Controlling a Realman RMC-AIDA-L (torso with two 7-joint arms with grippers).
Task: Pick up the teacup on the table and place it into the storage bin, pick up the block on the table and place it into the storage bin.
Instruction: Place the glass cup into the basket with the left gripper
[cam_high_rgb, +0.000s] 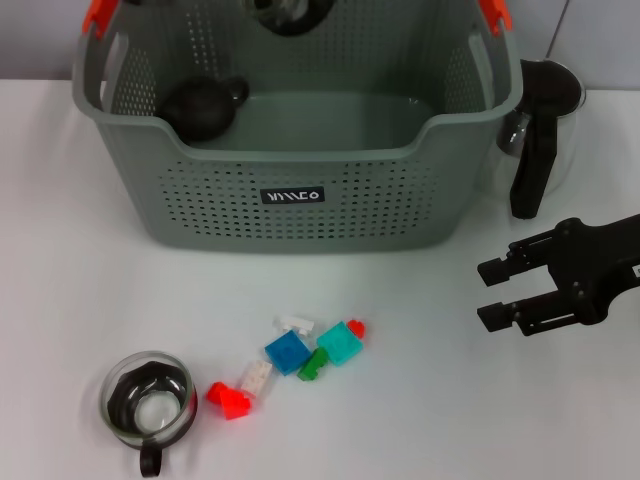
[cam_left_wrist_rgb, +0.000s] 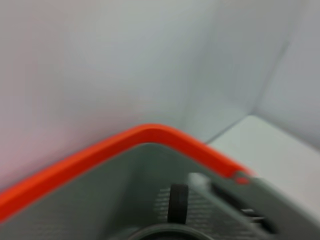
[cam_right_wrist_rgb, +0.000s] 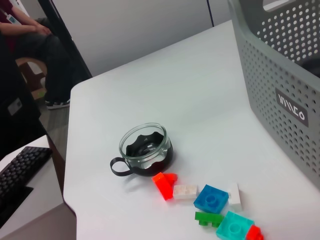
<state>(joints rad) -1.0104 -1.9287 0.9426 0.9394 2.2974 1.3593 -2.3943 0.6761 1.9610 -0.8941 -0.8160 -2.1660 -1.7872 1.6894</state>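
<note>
The grey-green storage bin (cam_high_rgb: 300, 200) stands at the back of the white table; its orange rim (cam_left_wrist_rgb: 150, 132) fills the left wrist view. A glass teacup (cam_high_rgb: 290, 12) hangs in the air over the bin's back part, carried by my left gripper; its black handle (cam_left_wrist_rgb: 177, 202) shows in the left wrist view. A second glass teacup (cam_high_rgb: 148, 400) stands at the front left, also in the right wrist view (cam_right_wrist_rgb: 145, 149). Several small blocks lie mid-table, among them a blue block (cam_high_rgb: 287, 352) and a red block (cam_high_rgb: 230, 398). My right gripper (cam_high_rgb: 490, 293) is open and empty at the right, far from them.
A black teapot (cam_high_rgb: 200, 105) lies inside the bin at its left. A glass pitcher with a black handle (cam_high_rgb: 530, 150) stands right of the bin, just behind my right gripper. A seated person (cam_right_wrist_rgb: 30, 45) and a keyboard (cam_right_wrist_rgb: 20, 170) are beyond the table's edge.
</note>
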